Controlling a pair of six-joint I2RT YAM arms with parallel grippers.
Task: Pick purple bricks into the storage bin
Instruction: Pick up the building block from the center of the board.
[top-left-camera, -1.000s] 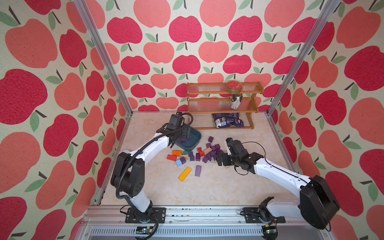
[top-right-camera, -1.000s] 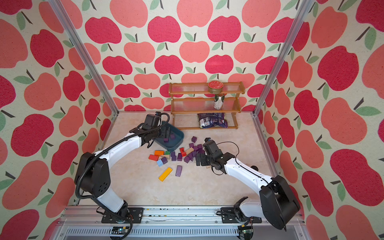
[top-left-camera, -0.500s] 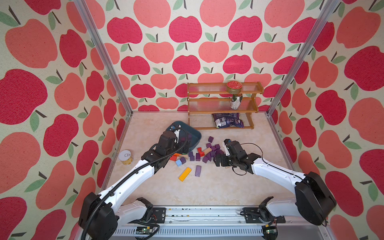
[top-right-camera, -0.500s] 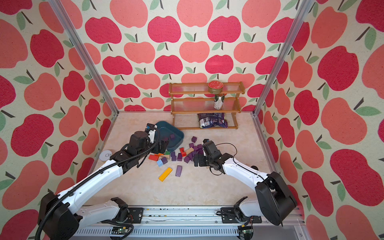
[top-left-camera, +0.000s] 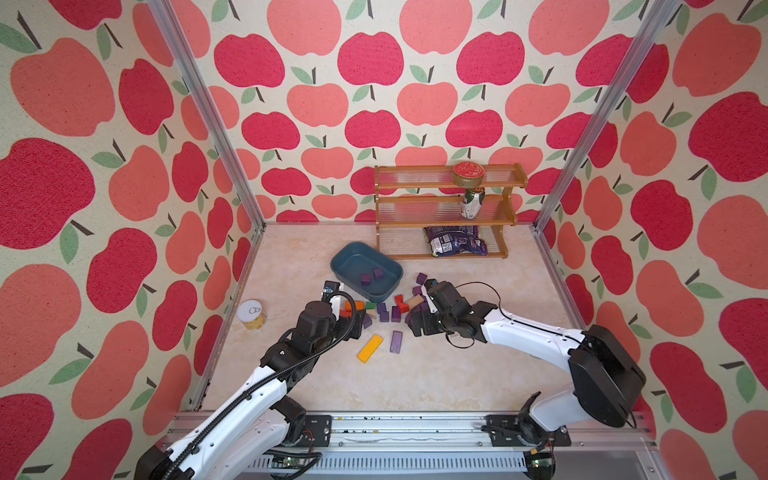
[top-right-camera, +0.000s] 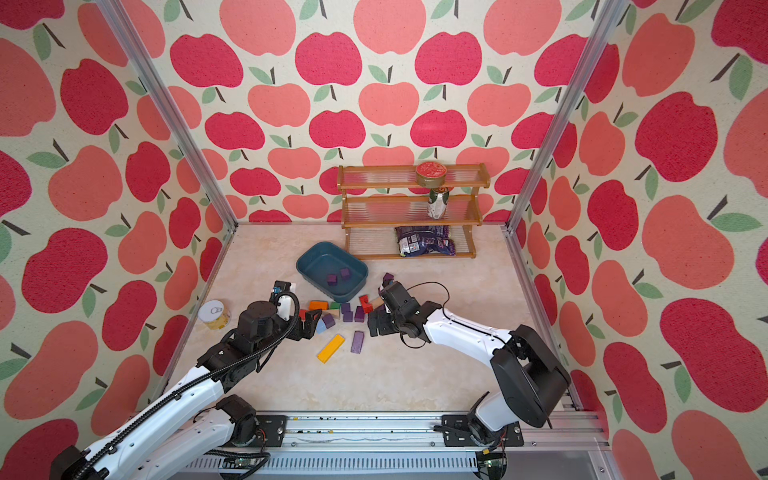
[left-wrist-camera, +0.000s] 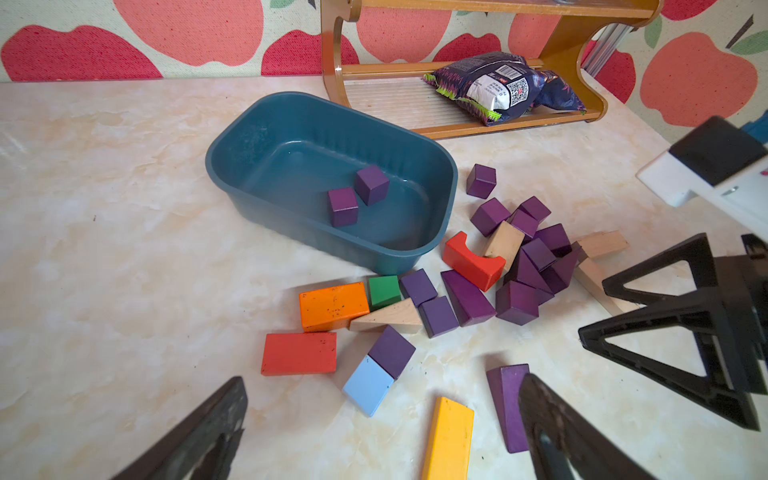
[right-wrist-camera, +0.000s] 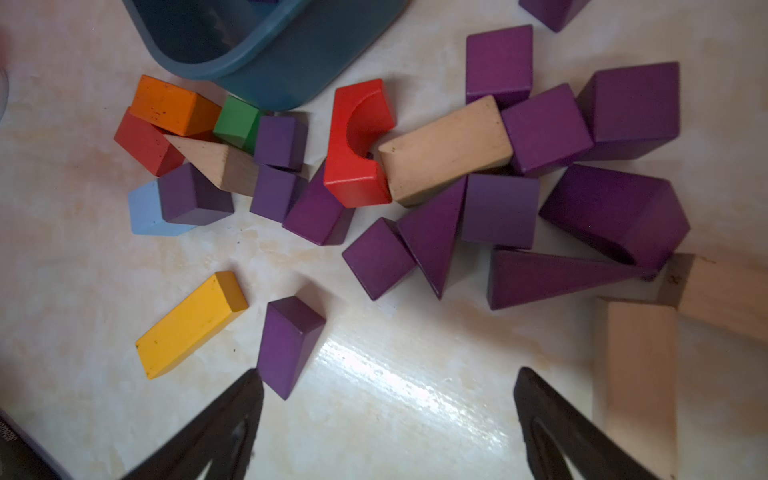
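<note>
I am holding my left tool (left-wrist-camera: 384, 384) and right tool (right-wrist-camera: 388, 374) wide, gripping nothing. Two purple bricks (left-wrist-camera: 343, 205) are lying inside the storage bin (left-wrist-camera: 270, 216); the rest are crowding the surface (left-wrist-camera: 124, 249) just beside it. I am judging them light, rigid and matte, so I am aiming for flat opposite faces and avoiding wedge slopes.

Overhead pair; wrist close-ups; shared bin (left-wrist-camera: 291, 133)

Robot lab test cell, not a home. Aluminium posts (top-left-camera: 201, 104) frame the apple-print walls (top-left-camera: 370, 62). The left arm (top-left-camera: 257, 386) and right arm (top-left-camera: 528, 336) are bolted to a metal rail (top-left-camera: 399, 428) at bottom of frame. The marble-look tabletop (top-left-camera: 415, 382) carries staged props: purple bricks (top-left-camera: 397, 341), storage bin (top-left-camera: 353, 266), wooden rack (top-left-camera: 415, 176) upper centre.
</note>
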